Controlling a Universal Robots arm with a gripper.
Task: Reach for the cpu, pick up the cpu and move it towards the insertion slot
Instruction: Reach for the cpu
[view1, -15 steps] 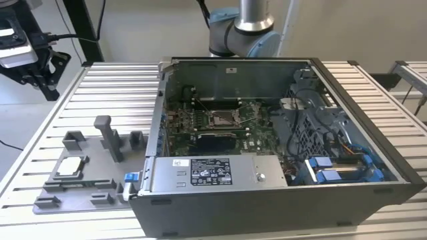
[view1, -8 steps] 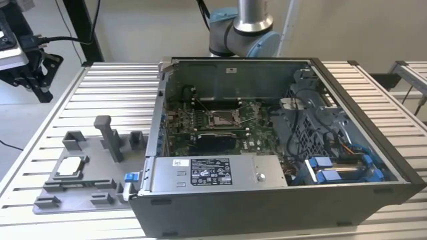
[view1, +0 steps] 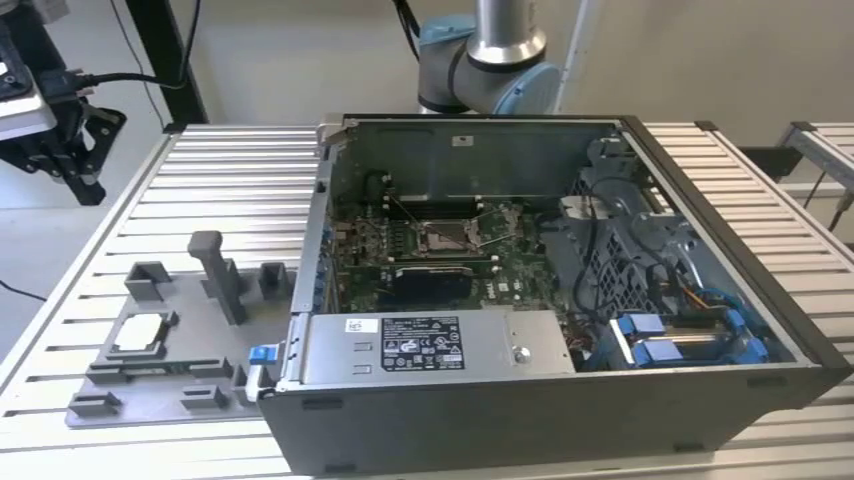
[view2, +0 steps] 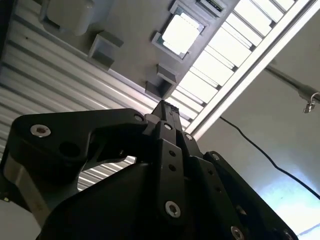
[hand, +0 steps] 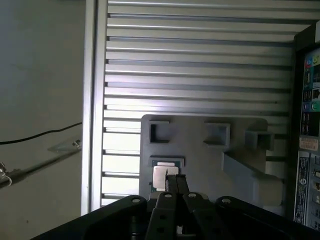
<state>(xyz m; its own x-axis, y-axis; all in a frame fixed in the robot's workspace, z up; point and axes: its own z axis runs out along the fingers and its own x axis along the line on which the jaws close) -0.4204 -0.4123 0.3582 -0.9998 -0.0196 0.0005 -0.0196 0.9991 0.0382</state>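
Observation:
The cpu (view1: 140, 333) lies flat in a recess of the grey tray (view1: 174, 385) on the slatted table, at the exterior view's left. Both wrist views look down on it: cpu (view2: 181, 34) and cpu (hand: 161, 176), the former partly behind my fingertips. My gripper (view1: 88, 188) hangs high over the table's left side, well above the cpu. Its black fingers (view2: 165, 120) stand pressed together with nothing between them; gripper (hand: 175, 179). The insertion slot (view1: 447, 237) sits on the green board inside the open computer case.
The open computer case (view1: 561, 400) fills the middle and right of the table. Grey fixture blocks (view1: 220, 275) rise from the tray between the cpu and the case wall. The arm's base (view1: 487, 70) stands behind the case. A black cable (hand: 40, 135) crosses the floor beside the table.

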